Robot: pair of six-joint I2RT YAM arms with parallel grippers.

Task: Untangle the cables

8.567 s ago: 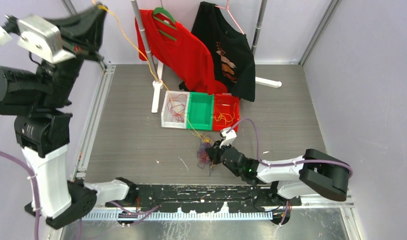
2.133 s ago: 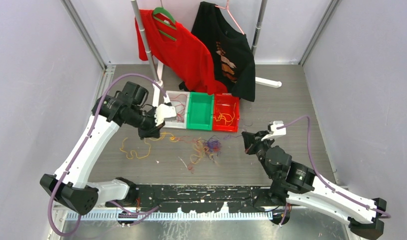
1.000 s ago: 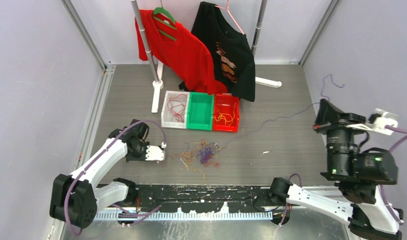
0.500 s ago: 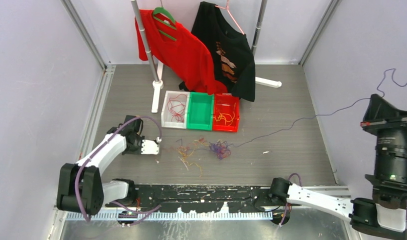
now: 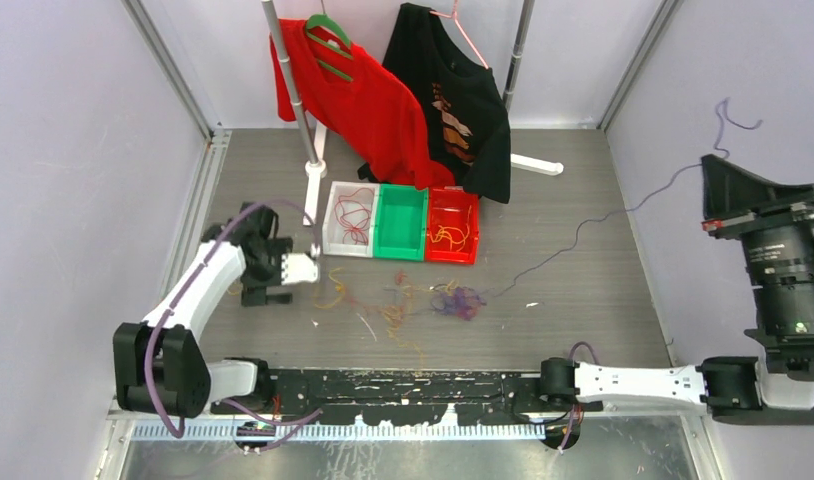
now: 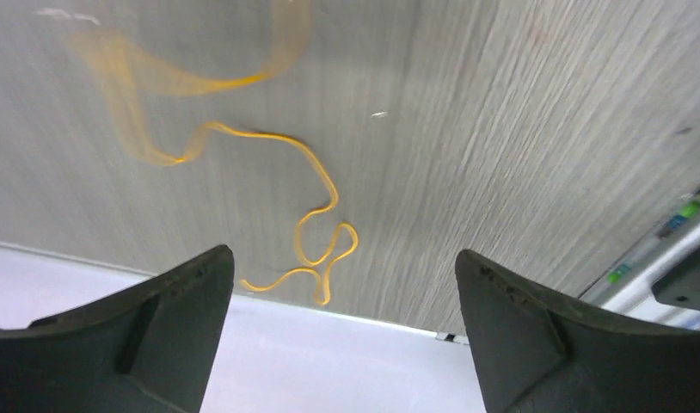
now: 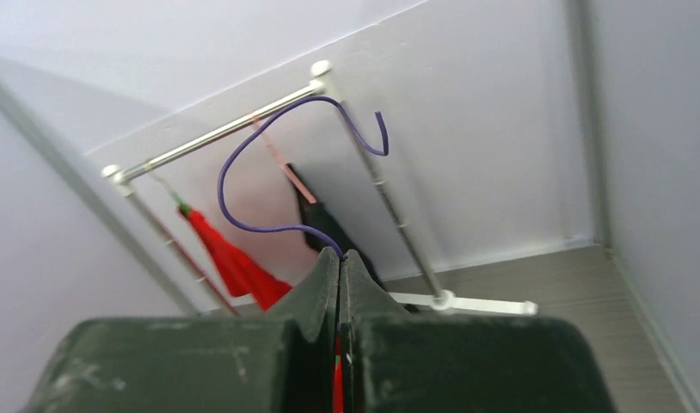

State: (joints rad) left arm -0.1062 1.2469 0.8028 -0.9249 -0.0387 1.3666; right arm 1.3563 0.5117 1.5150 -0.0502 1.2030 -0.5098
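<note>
**1.** My right pincer (image 7: 340, 258) — fingers pressed tight together, nipping a thin dark purple wiry cable (image 7: 282, 228). It stands high at the table's right side. The strand's free end curls above the tips, and the rest slants down to the table.

**2.** My left pincer (image 6: 342, 256) — fingers spread wide, nothing between them. It is low over the grey wood-grain table (image 6: 501, 103), above a loose yellow-orange wiry cable (image 6: 316, 172) lying flat.

**3.** Knot of purple, red and yellow strands (image 5: 463, 300): on the table, near the red plastic bin (image 5: 473, 215). The purple cable runs into it.

**4.** Bins in a row: white plastic bin (image 5: 328, 230) holding red strands (image 5: 353, 215), green plastic bin (image 5: 401, 222), and the red bin holding yellow strands (image 5: 448, 238).
</note>
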